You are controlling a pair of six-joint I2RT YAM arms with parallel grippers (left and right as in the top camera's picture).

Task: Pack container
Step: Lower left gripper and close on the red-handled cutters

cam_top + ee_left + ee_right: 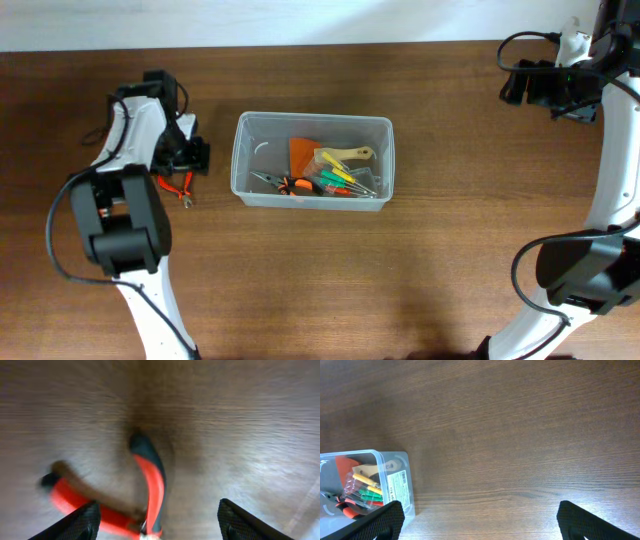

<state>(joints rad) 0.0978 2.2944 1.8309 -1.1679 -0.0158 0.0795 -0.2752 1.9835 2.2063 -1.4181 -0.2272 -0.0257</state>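
Observation:
The clear plastic container point(312, 160) stands in the middle of the table and holds pliers, a packet of coloured screwdrivers, an orange piece and a wooden-handled tool. It also shows at the left edge of the right wrist view point(395, 480). Red-and-black handled pliers point(178, 188) lie on the table left of the container, blurred in the left wrist view point(150, 490). My left gripper point(157, 525) is open and hangs just over the pliers, a finger on each side of the handles. My right gripper point(480, 520) is open and empty, high at the far right.
The right arm reaches in from the bottom edge at the right, the left arm at the left. Bare wooden table point(400, 270) lies in front of the container.

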